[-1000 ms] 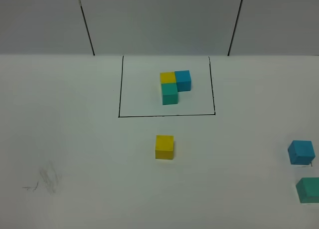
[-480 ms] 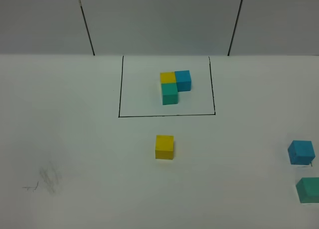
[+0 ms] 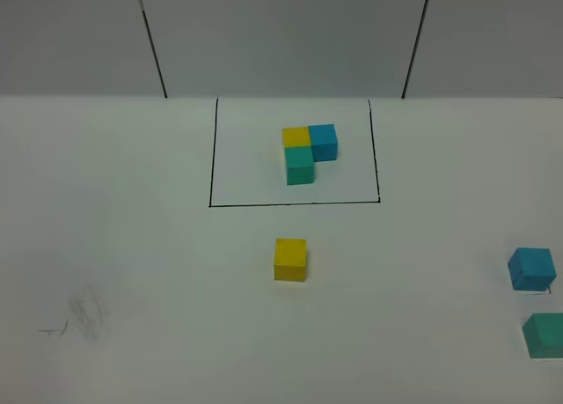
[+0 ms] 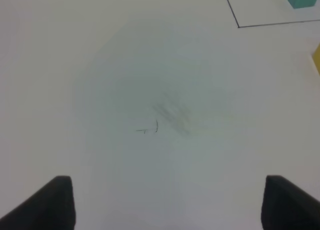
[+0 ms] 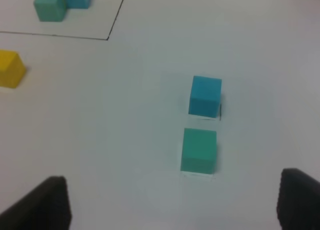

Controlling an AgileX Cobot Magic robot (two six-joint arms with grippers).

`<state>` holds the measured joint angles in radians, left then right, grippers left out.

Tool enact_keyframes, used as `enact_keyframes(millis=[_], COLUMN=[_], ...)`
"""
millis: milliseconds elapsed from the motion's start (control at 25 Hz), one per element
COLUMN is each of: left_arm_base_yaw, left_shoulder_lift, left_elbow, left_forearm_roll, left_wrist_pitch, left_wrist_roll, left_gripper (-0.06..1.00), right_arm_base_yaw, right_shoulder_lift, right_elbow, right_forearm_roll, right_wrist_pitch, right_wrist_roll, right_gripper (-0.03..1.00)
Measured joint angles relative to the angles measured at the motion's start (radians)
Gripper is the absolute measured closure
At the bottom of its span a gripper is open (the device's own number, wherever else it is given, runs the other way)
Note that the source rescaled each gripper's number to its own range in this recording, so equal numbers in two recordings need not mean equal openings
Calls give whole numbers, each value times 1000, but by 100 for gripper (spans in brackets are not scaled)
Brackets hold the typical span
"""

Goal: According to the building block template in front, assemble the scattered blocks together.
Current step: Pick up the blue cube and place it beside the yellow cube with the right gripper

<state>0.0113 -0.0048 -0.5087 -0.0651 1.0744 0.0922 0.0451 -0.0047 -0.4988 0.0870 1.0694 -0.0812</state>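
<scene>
Both grippers hover above the tabletop point(image 3: 132, 246). The left gripper point(image 4: 167, 205) is spread wide with nothing between its jaws and only bare surface below. The right gripper point(image 5: 172, 202) is just as wide and just as empty, looking down on the blue block point(image 5: 205, 94) and the teal-green block point(image 5: 199, 150), which sit near each other but apart by the right edge. The yellow block point(image 3: 290, 259) sits alone mid-tabletop, just short of the black frame point(image 3: 295, 204). Inside that frame, toward the far edge, the template point(image 3: 308, 153) shows its L. These cubes look light, rigid and matte, so probably not slippery. Best hold: squarely across two opposite flat sides, centred, leaving free whichever sides must meet a neighbour.
</scene>
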Motion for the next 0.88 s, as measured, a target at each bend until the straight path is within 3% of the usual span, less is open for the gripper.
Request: enact_keyframes(millis=[880], left_arm_base_yaw=[0], left_shoulder_lift=[0], left_elbow=[0], left_forearm_roll=[0], left_wrist_pitch=[0], left_wrist_roll=[0], left_gripper=[25], right_arm_base_yaw=[0], right_shoulder_lift=[0], right_elbow=[0], right_forearm_roll=[0], right_wrist_pitch=[-7], right_wrist_roll=[0], right_gripper=[24])
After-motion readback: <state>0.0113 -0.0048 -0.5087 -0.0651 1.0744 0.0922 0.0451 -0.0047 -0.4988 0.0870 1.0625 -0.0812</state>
